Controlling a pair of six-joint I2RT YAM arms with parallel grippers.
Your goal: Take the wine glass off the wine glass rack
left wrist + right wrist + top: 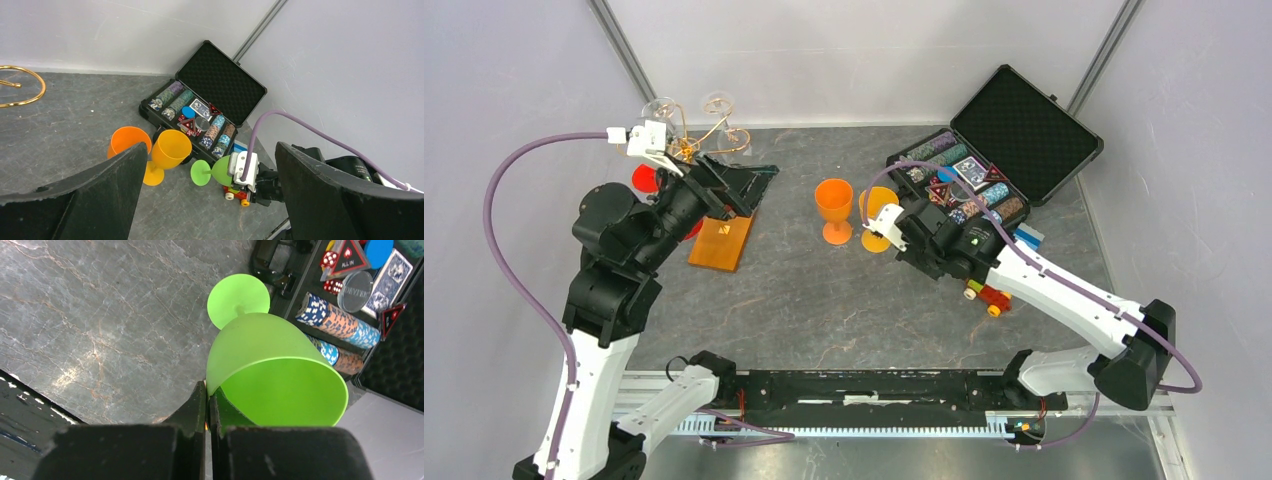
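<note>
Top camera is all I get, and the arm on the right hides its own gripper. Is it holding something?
Observer: Yes. Its wrist camera shows the right gripper shut on the rim of a green glass.
Operator: Is the glass standing upright?
Observer: No. The left wrist camera shows it tipped sideways, foot toward the yellow glass.
Operator: And the other gripper?
Observer: The left gripper is open, with nothing between its fingers.
</note>
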